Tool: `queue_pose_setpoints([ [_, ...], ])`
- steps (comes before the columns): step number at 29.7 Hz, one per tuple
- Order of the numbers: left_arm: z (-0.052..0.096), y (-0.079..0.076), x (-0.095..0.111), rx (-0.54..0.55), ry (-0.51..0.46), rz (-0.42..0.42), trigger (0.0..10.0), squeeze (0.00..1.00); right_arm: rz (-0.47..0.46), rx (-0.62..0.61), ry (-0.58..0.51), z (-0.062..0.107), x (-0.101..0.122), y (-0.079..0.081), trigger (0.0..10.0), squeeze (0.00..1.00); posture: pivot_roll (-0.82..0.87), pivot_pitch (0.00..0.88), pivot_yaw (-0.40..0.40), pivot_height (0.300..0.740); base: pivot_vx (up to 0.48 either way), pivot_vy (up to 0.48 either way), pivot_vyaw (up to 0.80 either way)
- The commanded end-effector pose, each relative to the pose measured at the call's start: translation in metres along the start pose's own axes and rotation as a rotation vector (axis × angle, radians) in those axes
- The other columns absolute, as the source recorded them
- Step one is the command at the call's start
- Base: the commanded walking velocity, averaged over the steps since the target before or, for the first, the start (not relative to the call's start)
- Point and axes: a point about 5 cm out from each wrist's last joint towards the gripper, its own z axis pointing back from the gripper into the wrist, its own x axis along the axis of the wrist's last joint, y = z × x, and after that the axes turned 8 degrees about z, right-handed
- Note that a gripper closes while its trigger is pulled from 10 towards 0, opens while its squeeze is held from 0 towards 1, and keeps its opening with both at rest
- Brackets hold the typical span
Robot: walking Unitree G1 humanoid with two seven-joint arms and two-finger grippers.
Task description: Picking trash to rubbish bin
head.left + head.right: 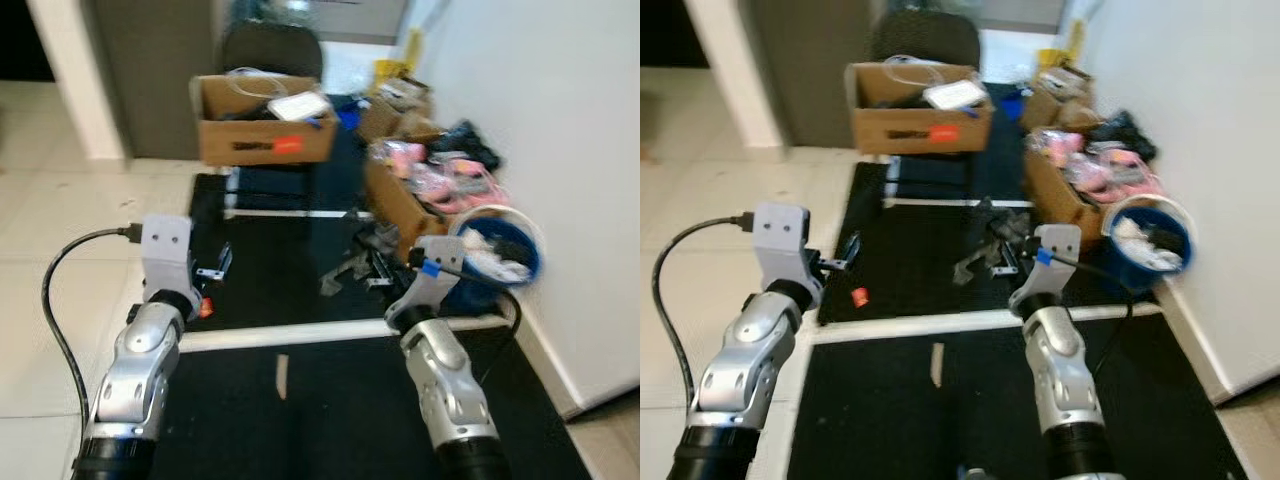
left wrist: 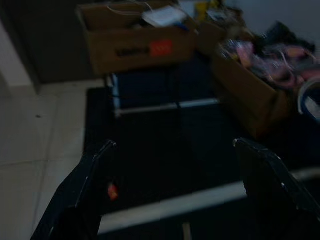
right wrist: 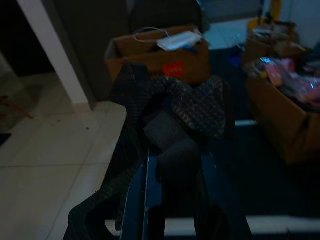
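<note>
Left gripper (image 1: 212,268): raised over the left edge of the black mat (image 1: 300,400); in the left wrist view its jaws stand wide apart with nothing between them.
Small red scrap (image 1: 859,296): lying on the mat near the left gripper, apart from it; probably trash not yet picked.
Cardboard box (image 1: 265,122): farther back, on a low frame, holding papers and cable; it bears an orange label (image 1: 287,144) and a line of dark print too blurred to read.
Dark crumpled trash (image 3: 170,120): a patterned, fabric-like piece, clenched in the jaws of the right gripper (image 1: 1012,262) and held above the mat.
Second cardboard box (image 1: 405,205): by the wall, full of pink and mixed items.
Rubbish bin (image 1: 500,258): blue with a white rim, against the wall, right of the right gripper, near but not beneath it; already part full.
Progress: one piece is in hand and not yet dropped; carrying it over the bin and releasing remains, then the scrap.
</note>
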Motion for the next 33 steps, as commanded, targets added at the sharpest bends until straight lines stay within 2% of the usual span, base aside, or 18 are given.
queue_pose_setpoints([
  [1,0.001,-0.001,-0.007,0.004,0.032,0.006,10.0,0.0,0.008,-0.018,0.023,0.002,-0.006,-0.006,10.0,0.0,0.02,0.153,-0.039,0.74,0.0,0.0,-0.8],
  [6,0.0,0.0,-0.006,0.004,0.017,-0.009,10.0,0.0,0.007,-0.016,0.031,0.003,-0.008,-0.006,10.0,0.0,0.02,0.153,-0.032,0.74,0.0,0.0,-0.8],
  [11,-0.001,-0.002,-0.006,-0.02,0.02,-0.006,10.0,0.0,0.012,-0.021,0.09,0.007,-0.018,-0.007,10.0,0.0,0.01,0.15,-0.021,0.74,0.0,0.0,0.0],
  [14,-0.001,-0.005,-0.006,-0.065,0.038,-0.034,10.0,0.0,0.004,-0.029,0.093,0.01,-0.02,-0.007,10.0,0.0,0.0,0.147,-0.011,0.74,0.0,0.0,0.0],
  [20,-0.003,-0.005,-0.006,-0.058,0.036,-0.004,10.0,0.0,0.003,-0.035,0.095,0.013,-0.022,-0.006,10.0,0.0,-0.01,0.142,-0.002,0.74,0.0,0.0,0.0],
  [33,-0.003,-0.008,-0.007,-0.092,0.047,0.011,10.0,0.0,-0.003,-0.015,0.126,0.015,-0.028,-0.001,10.0,0.0,0.0,0.13,0.002,0.74,0.26,0.0,0.0],
])
